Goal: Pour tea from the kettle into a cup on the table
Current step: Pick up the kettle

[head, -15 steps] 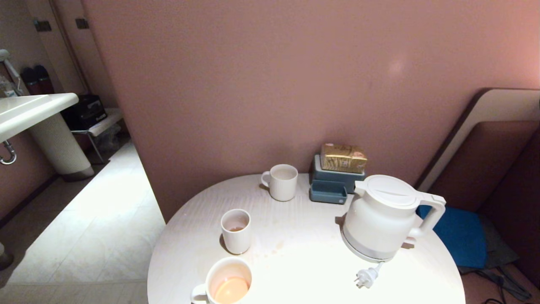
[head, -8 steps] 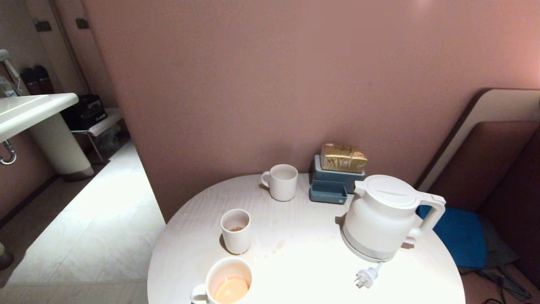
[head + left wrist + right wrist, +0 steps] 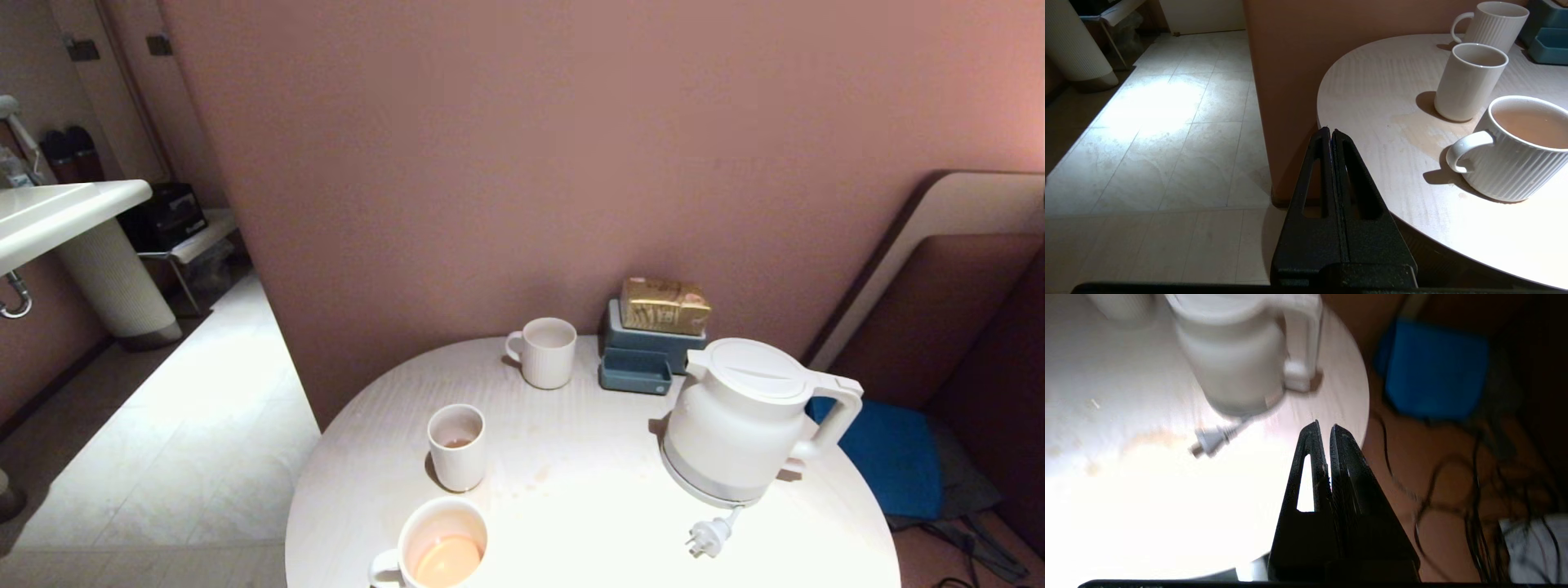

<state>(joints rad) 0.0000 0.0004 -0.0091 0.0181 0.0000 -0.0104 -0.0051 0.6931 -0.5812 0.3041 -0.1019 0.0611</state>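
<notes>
The white kettle (image 3: 739, 425) stands upright on the right side of the round pale table (image 3: 588, 506), its handle pointing right. Orange-brown tea (image 3: 446, 562) fills a wide ribbed mug (image 3: 441, 545) at the front edge. A tall cup (image 3: 457, 447) behind it holds a little tea. A third mug (image 3: 547, 353) stands at the back. Neither gripper shows in the head view. My left gripper (image 3: 1331, 132) is shut, off the table's left edge, near the wide mug (image 3: 1523, 159). My right gripper (image 3: 1323, 428) is shut, empty, by the table's right edge, short of the kettle (image 3: 1233, 363).
The kettle's loose plug (image 3: 709, 537) lies on the table in front of it. A blue box (image 3: 645, 355) topped by a gold packet (image 3: 664, 305) sits at the back against the wall. A blue cushion (image 3: 886, 457) and cables lie to the right of the table.
</notes>
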